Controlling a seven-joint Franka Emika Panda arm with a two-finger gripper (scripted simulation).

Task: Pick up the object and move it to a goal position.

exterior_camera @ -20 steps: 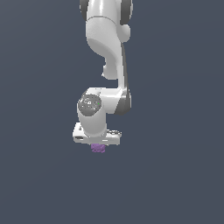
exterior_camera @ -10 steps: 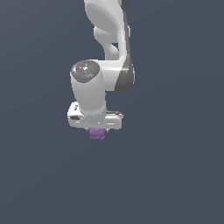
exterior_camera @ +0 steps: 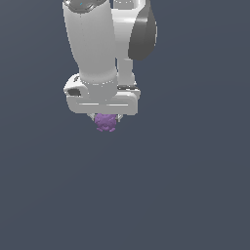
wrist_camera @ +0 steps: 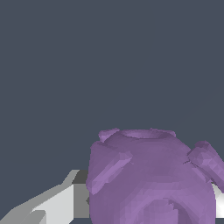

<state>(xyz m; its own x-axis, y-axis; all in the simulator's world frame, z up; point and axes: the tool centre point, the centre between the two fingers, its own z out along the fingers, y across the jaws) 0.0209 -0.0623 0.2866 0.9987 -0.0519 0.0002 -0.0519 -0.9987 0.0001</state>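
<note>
You see the purple bumpy lump (exterior_camera: pixel 105 122) hanging just under the white hand of the arm (exterior_camera: pixel 102 101), with plain dark grey all around it. The jaws are pinching it: in the wrist view the lump (wrist_camera: pixel 151 179) sits against a pale finger (wrist_camera: pixel 54 205) on each side.

purple bumpy object (wrist_camera: pixel 151 179) filling the near frame (round hollow on one face), pale finger (wrist_camera: pixel 52 205) touching its side
</note>
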